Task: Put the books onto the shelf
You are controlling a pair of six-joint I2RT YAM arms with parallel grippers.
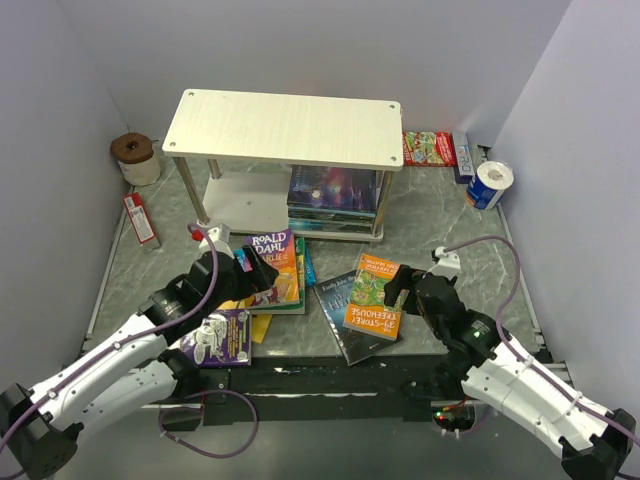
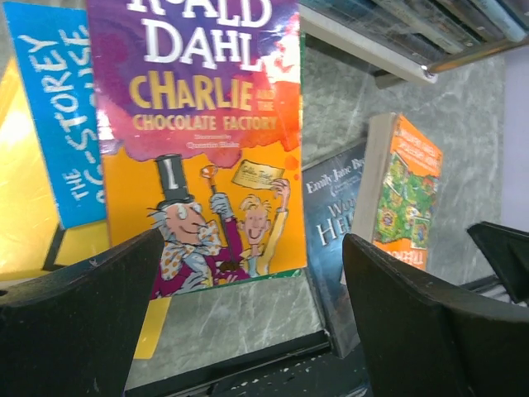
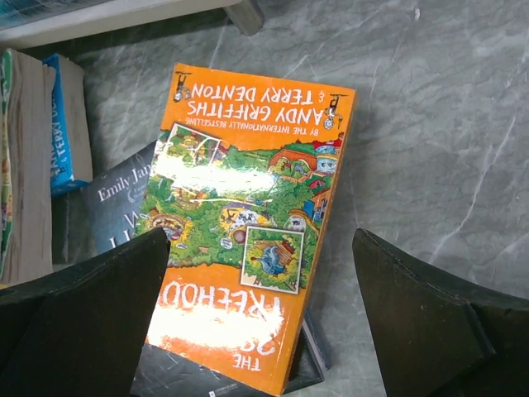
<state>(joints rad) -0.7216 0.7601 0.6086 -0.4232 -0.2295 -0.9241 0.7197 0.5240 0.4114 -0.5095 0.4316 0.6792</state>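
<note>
Books [image 1: 372, 295] lie scattered on the grey marbled table [image 1: 440, 215] in front of the shelf [image 1: 283, 128]. A stack of books [image 1: 335, 195] sits on the shelf's white lower board, at the right end under the pale wood top. On the table at the left, the Roald Dahl book [image 2: 198, 141], "Charlie and the Chocolate Factory", tops a small pile. A blue Treehouse book [image 2: 58, 124] shows at its edge and a yellow book [image 2: 16, 207] lies underneath. At centre-right, the orange Treehouse book [image 3: 248, 223] rests on a dark Emily Jane book [image 3: 120, 207]. A purple book [image 1: 222, 338] lies close to the left arm.

The left gripper [image 1: 255, 268] hovers over the Roald Dahl book, its fingers [image 2: 83, 322] wide apart and empty. The right gripper [image 1: 400, 290] hangs over the orange Treehouse book, its fingers [image 3: 430, 322] also spread and holding nothing.
</note>
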